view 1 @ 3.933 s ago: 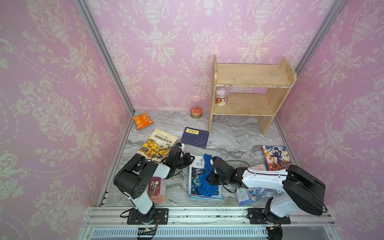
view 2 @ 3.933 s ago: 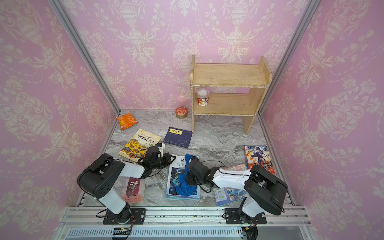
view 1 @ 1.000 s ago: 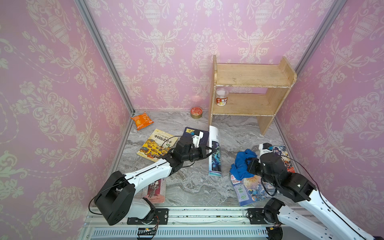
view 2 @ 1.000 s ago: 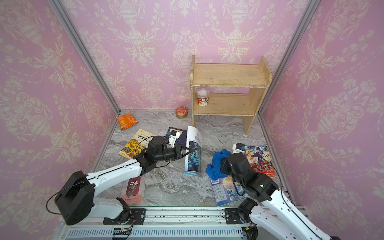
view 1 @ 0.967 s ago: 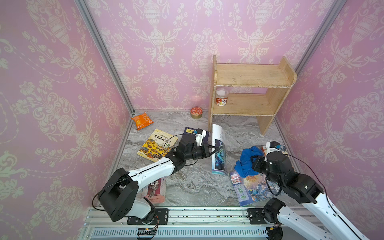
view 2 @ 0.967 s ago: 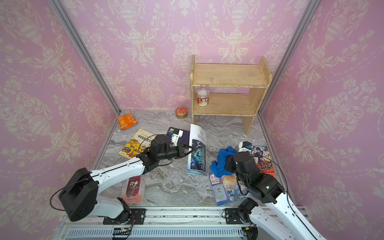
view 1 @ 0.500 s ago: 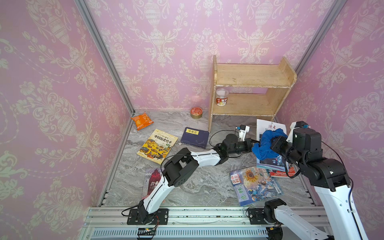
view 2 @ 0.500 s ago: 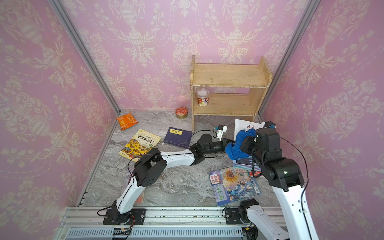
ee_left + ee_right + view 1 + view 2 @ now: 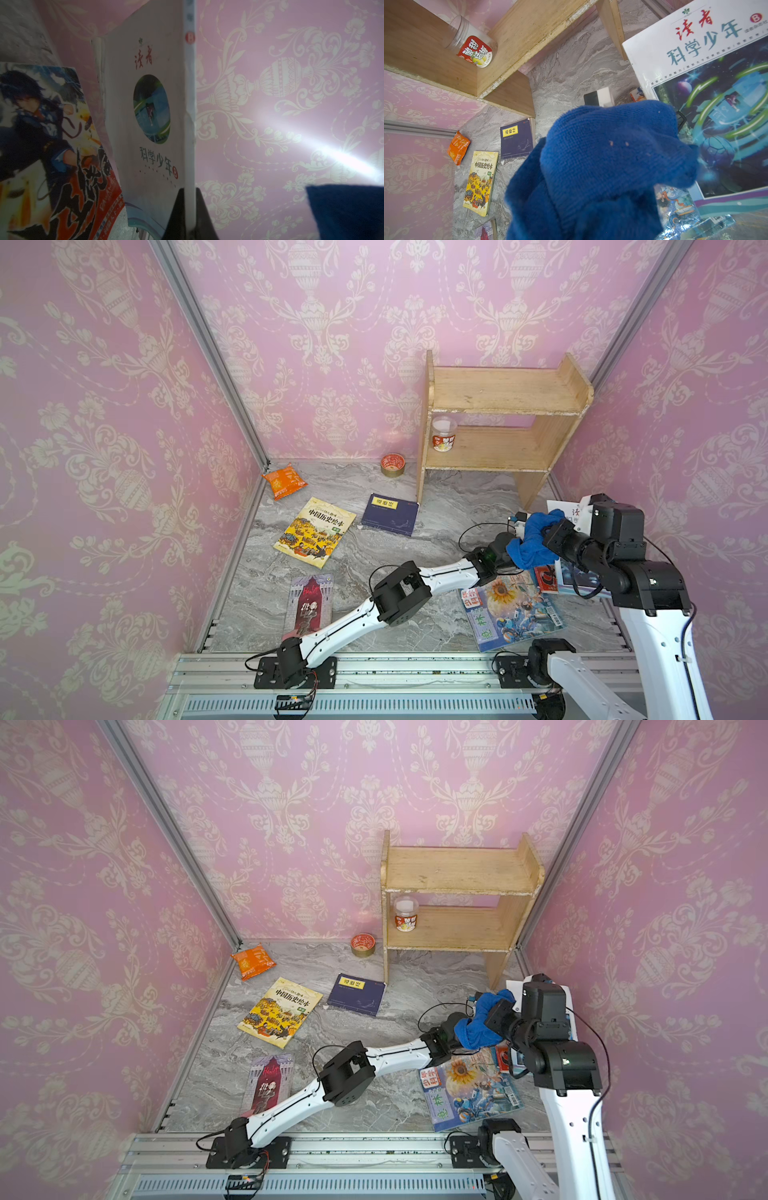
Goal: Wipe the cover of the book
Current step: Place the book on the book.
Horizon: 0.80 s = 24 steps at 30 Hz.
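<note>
The book (image 9: 566, 511), a white-covered science magazine, stands upright near the right wall. My left gripper (image 9: 189, 192) is shut on its spine edge, and one cover (image 9: 149, 116) faces the left wrist view. My right gripper (image 9: 555, 533) is shut on a bunched blue cloth (image 9: 532, 543) that hides its fingers. The cloth (image 9: 602, 166) hangs in front of the lower left of the picture cover (image 9: 708, 62). I cannot tell whether cloth and cover touch. Both top views show the cloth (image 9: 478, 1025) covering the left gripper's tip.
A wooden shelf (image 9: 503, 423) with a jar (image 9: 444, 439) stands at the back right. On the marble floor lie a sunflower magazine (image 9: 509, 610), an anime book (image 9: 548, 578), a yellow book (image 9: 316, 531), a dark blue book (image 9: 390, 514), a purple book (image 9: 309, 605), an orange packet (image 9: 284, 481) and a red tin (image 9: 392, 464).
Over the last second my left gripper carried the upright book from mid-floor to the right wall. My right gripper rose and moved back-right with the cloth. My left gripper kept moving in the last half second.
</note>
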Each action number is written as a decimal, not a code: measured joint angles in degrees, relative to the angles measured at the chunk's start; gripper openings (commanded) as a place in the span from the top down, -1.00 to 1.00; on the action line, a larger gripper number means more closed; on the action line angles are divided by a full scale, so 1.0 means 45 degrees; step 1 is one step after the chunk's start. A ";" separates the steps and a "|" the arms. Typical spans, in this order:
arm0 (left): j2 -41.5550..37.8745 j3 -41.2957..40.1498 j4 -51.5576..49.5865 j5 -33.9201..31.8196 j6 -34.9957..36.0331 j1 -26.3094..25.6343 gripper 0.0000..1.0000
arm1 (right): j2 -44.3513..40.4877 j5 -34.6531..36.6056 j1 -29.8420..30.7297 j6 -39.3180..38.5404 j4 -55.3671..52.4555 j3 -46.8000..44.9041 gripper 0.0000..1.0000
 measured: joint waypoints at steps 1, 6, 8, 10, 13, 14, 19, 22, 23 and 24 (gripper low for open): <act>0.0039 0.0058 -0.0316 -0.0151 0.0000 0.0039 1.00 | -0.0010 -0.0068 -0.0010 -0.0053 0.0039 -0.0092 1.00; 0.0228 0.0131 -0.1729 -0.0748 -0.0005 0.0233 1.00 | -0.0010 -0.0364 -0.0165 -0.0199 0.0044 -0.0563 1.00; 0.0447 0.0423 -0.2225 -0.0782 -0.0005 0.0311 1.00 | -0.0068 -0.0476 -0.0262 -0.0233 0.0180 -0.0894 1.00; 0.0787 0.0952 -0.2764 -0.0797 -0.0005 0.0384 1.00 | -0.0092 -0.0568 -0.0345 -0.0238 0.0199 -0.1209 1.00; 0.1263 0.1885 -0.3667 -0.0758 -0.0005 0.0461 1.00 | -0.0092 -0.0680 -0.0486 -0.0238 0.0277 -0.1642 1.00; 0.1345 0.2084 -0.3915 -0.0733 -0.0005 0.0471 0.97 | -0.0092 -0.0719 -0.0520 -0.0243 0.0287 -0.1749 1.00; 0.1370 0.2346 -0.4663 -0.0393 0.0058 0.0525 0.37 | -0.0073 -0.0806 -0.0962 -0.0296 0.0442 -0.2064 1.00; 0.1370 0.2346 -0.5090 -0.0019 0.0209 0.0529 0.11 | 0.0039 -0.1020 -0.1564 -0.0379 0.0699 -0.2424 1.00; 0.1345 0.2220 -0.5158 0.0097 0.0296 0.0534 0.07 | 0.0117 -0.1117 -0.1797 -0.0398 0.0811 -0.2618 1.00; 0.1253 0.1982 -0.5081 0.0194 0.0340 0.0539 -0.01 | 0.0189 -0.1195 -0.1977 -0.0432 0.0850 -0.2759 1.00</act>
